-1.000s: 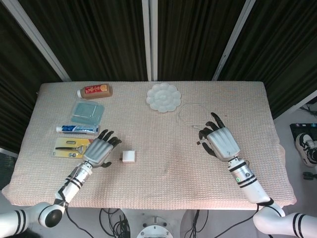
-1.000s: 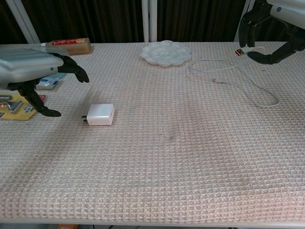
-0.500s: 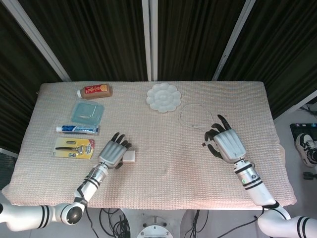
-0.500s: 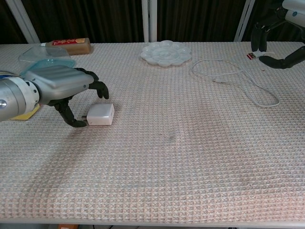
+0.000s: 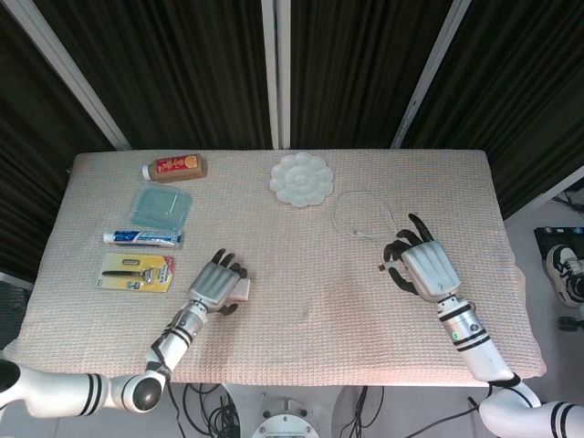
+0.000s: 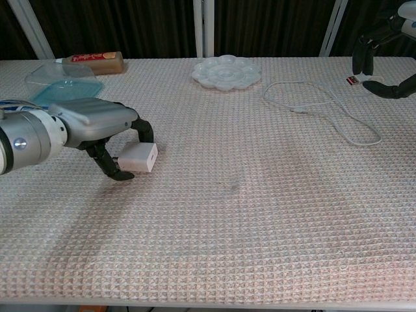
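A small white charger block point(image 5: 243, 288) point(image 6: 140, 157) lies left of the table's middle. My left hand point(image 5: 217, 285) point(image 6: 84, 127) grips it, fingers curled over its top and thumb under its near side, and the block sits tilted. A white cable point(image 5: 360, 214) point(image 6: 325, 104) loops across the right half of the cloth. Its red-tipped USB plug point(image 6: 353, 80) is pinched in my right hand point(image 5: 427, 270) point(image 6: 391, 88) near the right edge. The cable's other small connector point(image 6: 296, 109) lies free on the cloth.
A white flower-shaped palette point(image 5: 300, 178) point(image 6: 225, 71) sits at the back centre. Along the left lie a brown bottle point(image 5: 173, 167) point(image 6: 94, 62), a clear blue lid point(image 5: 161, 206) point(image 6: 62, 86), a toothpaste tube point(image 5: 141, 238) and a yellow razor pack point(image 5: 135, 271).
My left hand moved right to the charger block and closed round it, tilting it. My right hand drifted right and nearer the front, taking the USB plug and cable end along.
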`<state>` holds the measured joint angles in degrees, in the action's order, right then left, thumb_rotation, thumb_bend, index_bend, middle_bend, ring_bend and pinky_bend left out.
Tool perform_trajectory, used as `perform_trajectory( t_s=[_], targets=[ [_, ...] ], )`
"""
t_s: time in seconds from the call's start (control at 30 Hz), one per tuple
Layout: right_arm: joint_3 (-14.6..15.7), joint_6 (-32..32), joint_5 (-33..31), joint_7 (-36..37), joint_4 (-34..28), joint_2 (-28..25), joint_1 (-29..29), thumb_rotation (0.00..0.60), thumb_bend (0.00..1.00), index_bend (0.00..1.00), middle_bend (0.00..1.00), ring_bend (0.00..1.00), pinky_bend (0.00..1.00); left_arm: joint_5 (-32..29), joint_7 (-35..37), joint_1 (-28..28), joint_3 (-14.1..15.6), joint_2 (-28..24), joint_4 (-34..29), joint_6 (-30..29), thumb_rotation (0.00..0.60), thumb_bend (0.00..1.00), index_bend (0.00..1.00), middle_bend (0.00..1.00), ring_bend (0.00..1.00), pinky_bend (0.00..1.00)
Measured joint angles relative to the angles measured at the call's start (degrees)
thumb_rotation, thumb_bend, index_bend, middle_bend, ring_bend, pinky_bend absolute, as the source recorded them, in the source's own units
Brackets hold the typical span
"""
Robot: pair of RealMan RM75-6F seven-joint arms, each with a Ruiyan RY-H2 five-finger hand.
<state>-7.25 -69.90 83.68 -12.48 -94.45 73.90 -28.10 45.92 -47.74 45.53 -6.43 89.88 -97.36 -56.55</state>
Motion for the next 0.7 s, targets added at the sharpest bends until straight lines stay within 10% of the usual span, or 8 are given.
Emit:
perform_trajectory(
  t_s=[0.7],
  targets=[
    [-0.28, 0.23, -0.76, 0.69, 0.8, 0.84, 0.18, 0.6, 0.35, 0.61, 0.51, 0.27, 0.0, -1.36, 1.93, 2.35, 0.46, 0.52, 1.07, -3.1, 0.476, 0.26, 0.48, 0.46, 0.24, 0.07]
  ],
)
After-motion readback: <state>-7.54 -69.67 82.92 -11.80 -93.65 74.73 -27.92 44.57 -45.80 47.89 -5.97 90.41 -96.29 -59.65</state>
